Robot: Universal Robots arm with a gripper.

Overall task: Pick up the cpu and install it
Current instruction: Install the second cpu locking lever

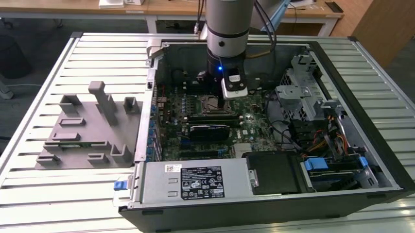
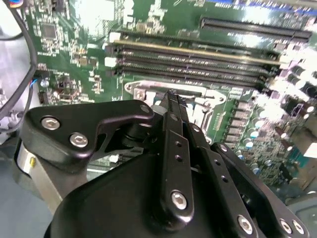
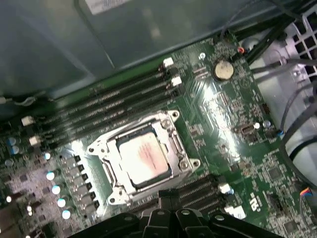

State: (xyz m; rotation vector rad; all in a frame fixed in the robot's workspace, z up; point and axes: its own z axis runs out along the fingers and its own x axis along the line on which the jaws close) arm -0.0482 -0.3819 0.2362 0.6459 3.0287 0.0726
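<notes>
On the slatted metal table (image 1: 39,194) in the exterior view, an open computer case (image 1: 382,160) lies on its side with the green motherboard (image 1: 172,138) facing up; the arm (image 1: 227,24) reaches down from the far side into the case, and its gripper (image 1: 224,97) hangs just above the board, near the socket (image 1: 211,103). A grey moulded fixture (image 1: 87,131) rests on the table at the exterior view's left of the case, and the grey power-supply box (image 1: 191,182) sits along the case's near edge. In the second wrist view, the black gripper (image 2: 171,96) takes up the near part of the picture, its fingers (image 2: 173,124) drawn together to a narrow tip with nothing seen between them, poised over the metal socket frame (image 2: 218,96) beside the row of memory slots (image 2: 198,64). In the first wrist view, the cpu (image 3: 142,157) lies flat inside the socket (image 3: 184,159), its pale metal top facing up, framed all round by the silver bracket, with memory slots (image 3: 104,106) running alongside and a round coin battery (image 3: 223,70) well apart on the board; the gripper's dark fingertips (image 3: 168,210) show just beside the socket, not touching the chip.
</notes>
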